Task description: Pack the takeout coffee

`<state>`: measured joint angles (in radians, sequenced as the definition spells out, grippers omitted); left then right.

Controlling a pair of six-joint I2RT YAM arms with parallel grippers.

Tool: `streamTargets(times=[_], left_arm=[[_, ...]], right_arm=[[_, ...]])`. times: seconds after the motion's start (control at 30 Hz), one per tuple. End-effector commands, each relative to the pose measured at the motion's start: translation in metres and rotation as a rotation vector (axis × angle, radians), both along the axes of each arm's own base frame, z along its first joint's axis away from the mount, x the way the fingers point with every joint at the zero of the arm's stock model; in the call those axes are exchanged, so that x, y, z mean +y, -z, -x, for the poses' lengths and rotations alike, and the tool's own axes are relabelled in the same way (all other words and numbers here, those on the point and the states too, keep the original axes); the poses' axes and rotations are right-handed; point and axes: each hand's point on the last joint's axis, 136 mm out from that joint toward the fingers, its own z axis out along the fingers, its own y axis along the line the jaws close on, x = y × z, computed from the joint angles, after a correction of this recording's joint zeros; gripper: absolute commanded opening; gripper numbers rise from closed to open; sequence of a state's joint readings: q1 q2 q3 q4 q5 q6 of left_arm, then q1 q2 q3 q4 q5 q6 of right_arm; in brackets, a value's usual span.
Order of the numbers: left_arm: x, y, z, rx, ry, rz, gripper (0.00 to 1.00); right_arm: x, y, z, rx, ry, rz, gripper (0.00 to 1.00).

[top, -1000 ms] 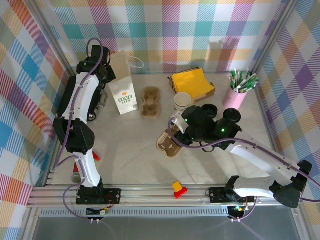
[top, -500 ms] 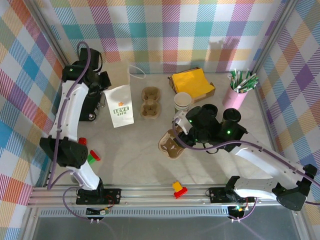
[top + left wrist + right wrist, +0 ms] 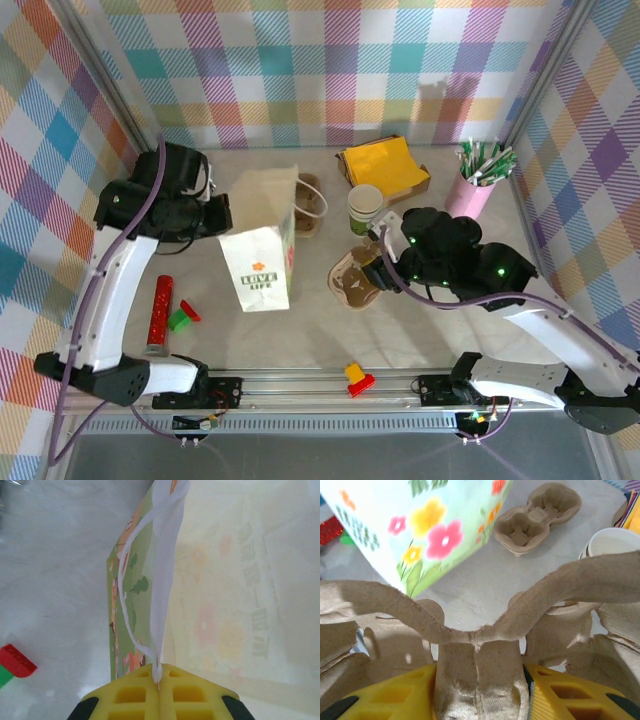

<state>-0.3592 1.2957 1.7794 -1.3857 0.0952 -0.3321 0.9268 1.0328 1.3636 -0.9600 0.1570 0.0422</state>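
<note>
At table centre, slightly left, the left gripper (image 3: 159, 675) is closed on the white handle (image 3: 161, 580) of the paper bag (image 3: 262, 260); whether the bag's base rests on the table cannot be told. Just right of the bag, the right gripper (image 3: 479, 687) is clamped on the central ridge of a pulp cup carrier (image 3: 352, 280), one yellow finger on each side. A second carrier (image 3: 312, 205) lies at the far side of the bag, near the lidless cups (image 3: 365, 205). The position of the takeout coffee cannot be told: the right arm covers part of the table to the right of the held carrier. As a handling judgement, a lidded paper cup is probably light but top-heavy if filled, with thin walls that buckle under a hard squeeze and a press-fit lid that may lift. Take hold across the body just below the lid, where the rolled rim stiffens the wall. Grip gently and keep the cup upright.
</note>
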Motion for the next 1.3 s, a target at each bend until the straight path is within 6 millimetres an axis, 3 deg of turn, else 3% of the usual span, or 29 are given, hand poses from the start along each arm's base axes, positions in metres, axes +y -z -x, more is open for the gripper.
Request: streamTargets(times=[0.0, 0.1, 0.33, 0.53, 0.7, 0.87, 1.27], left_arm=[[-0.028, -0.002, 0.031, 0.024, 0.136, 0.085, 0.0], [-0.052, -0.002, 0.043, -0.002, 0.265, 0.146, 0.0], [-0.078, 0.013, 0.044, -0.046, 0.447, 0.154, 0.0], [-0.102, 0.023, 0.035, -0.089, 0.563, 0.186, 0.0], [-0.121, 0.027, 0.03, -0.156, 0.667, 0.224, 0.0], [-0.131, 0.035, 0.028, -0.184, 0.746, 0.216, 0.0], [-0.139, 0.058, 0.005, -0.222, 0.854, 0.102, 0.0]], right_arm=[[-0.011, -0.024, 0.009, -0.004, 0.019, -0.042, 0.46], [-0.016, -0.041, 0.015, -0.005, 0.008, -0.06, 0.46], [-0.027, -0.086, 0.031, -0.01, -0.017, -0.114, 0.46], [-0.013, -0.104, 0.04, 0.051, -0.077, -0.142, 0.47], [0.021, -0.099, 0.043, 0.166, -0.172, -0.149, 0.47], [0.048, -0.087, 0.033, 0.305, -0.223, -0.151, 0.47], [0.08, -0.055, 0.002, 0.474, -0.259, -0.195, 0.48]])
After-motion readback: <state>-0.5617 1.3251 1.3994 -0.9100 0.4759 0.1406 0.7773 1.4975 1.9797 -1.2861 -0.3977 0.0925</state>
